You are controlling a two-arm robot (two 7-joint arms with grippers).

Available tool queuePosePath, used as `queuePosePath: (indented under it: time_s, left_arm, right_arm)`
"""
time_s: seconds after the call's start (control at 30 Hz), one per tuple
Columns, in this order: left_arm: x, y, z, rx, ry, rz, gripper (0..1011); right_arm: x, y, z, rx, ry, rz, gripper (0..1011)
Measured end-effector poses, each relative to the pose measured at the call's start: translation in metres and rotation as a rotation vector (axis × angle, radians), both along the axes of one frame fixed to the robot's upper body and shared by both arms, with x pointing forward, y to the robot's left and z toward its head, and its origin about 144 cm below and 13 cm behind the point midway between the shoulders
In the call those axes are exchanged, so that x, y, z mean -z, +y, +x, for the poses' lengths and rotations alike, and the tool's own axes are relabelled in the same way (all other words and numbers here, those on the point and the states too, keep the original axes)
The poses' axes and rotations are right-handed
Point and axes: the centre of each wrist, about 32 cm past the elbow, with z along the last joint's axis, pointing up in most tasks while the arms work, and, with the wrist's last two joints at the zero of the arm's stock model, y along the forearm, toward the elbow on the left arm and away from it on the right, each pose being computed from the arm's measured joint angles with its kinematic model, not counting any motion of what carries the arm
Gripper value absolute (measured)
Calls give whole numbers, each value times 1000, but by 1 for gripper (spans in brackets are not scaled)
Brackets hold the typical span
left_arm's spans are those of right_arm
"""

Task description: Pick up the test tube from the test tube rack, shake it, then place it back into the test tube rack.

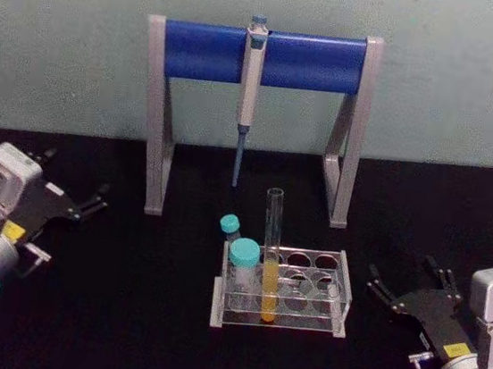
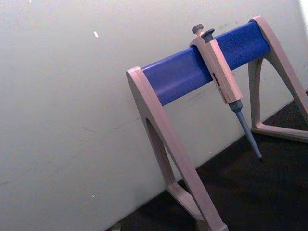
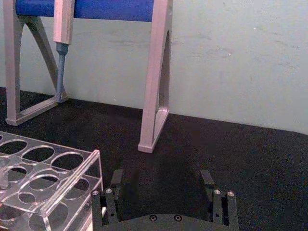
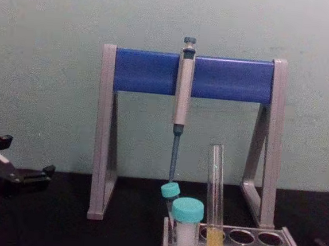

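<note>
The tube point(image 1: 269, 255) stands upright in the rack point(image 1: 341, 291), in a front hole near the rack's left end, just right of a capped vial point(image 1: 243, 265). The rack sits at centre of the black surface point(image 1: 123, 313). The left pincer point(image 1: 96, 200) rests at 9 o'clock, fingers apart; the right pincer point(image 1: 407, 281) rests at 3 o'clock, fingers apart. Bare surface separates each pincer from the rack. The pipette stand point(image 1: 158, 138) stands at 12 o'clock.

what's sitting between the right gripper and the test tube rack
Nothing: bare black table separates the open right gripper from the test tube rack, clearest in the head view.
</note>
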Motion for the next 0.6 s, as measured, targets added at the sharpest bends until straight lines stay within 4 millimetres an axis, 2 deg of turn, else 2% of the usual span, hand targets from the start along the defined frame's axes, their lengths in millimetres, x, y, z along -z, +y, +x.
queuePosePath:
  time_s: [0.6]
  left_arm:
    - [0, 0, 0, 0, 0, 0, 1001]
  right_arm:
    - [0, 0, 0, -1, -2, 0, 1000]
